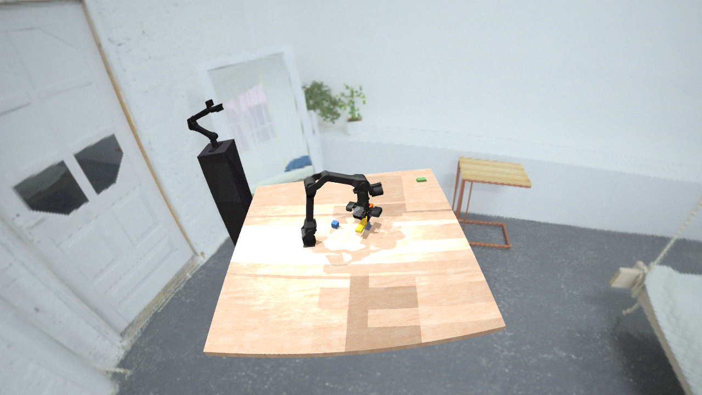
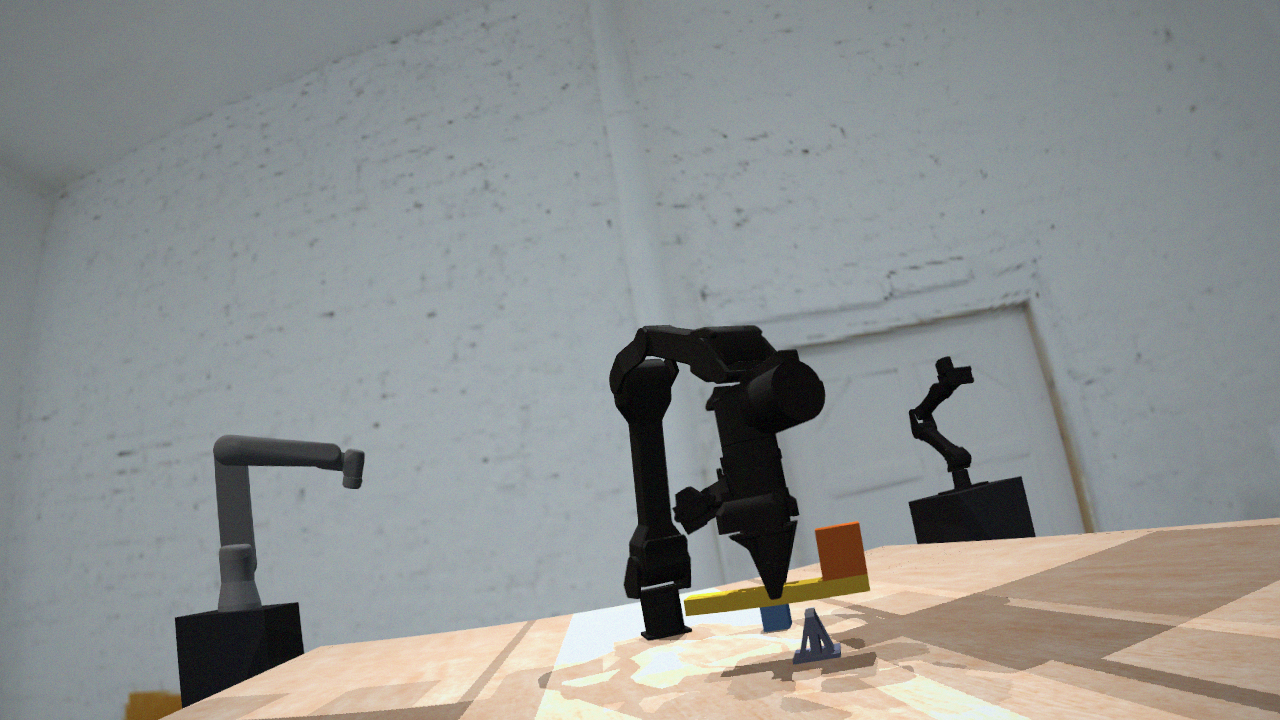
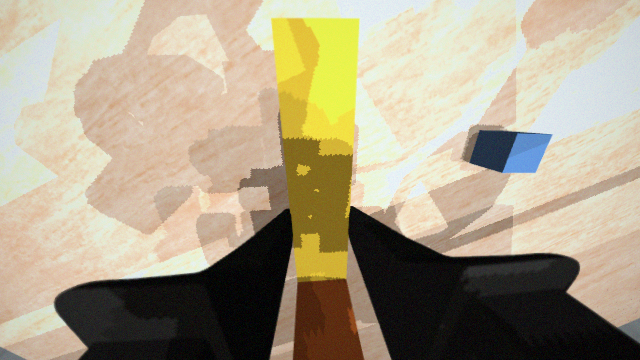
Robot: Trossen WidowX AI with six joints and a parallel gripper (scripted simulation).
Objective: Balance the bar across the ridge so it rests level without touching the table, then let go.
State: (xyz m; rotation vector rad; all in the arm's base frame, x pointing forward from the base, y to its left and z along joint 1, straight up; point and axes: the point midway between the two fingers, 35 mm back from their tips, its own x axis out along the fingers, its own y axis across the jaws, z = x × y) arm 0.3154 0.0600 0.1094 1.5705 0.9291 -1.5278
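Note:
My gripper (image 1: 366, 218) (image 2: 775, 594) (image 3: 319, 213) is shut on the yellow bar (image 1: 360, 227) (image 2: 729, 599) (image 3: 320, 100) and holds it clear of the table (image 1: 294, 304). An orange block (image 1: 371, 206) (image 2: 841, 551) (image 3: 325, 322) sits on one end of the bar. In the exterior view the bar slopes slightly, with the orange end higher in the picture. The small grey-blue ridge (image 1: 368, 226) (image 2: 816, 641) stands on the table. Its top shows just below the bar, between the fingers and the orange block, with a small gap. The ridge is hidden in the wrist view.
A blue cube (image 1: 334, 224) (image 2: 776, 618) (image 3: 527, 152) stands on the table between the arm's base and the bar. A flat green block (image 1: 421, 179) lies near the table's far right corner in the top view.

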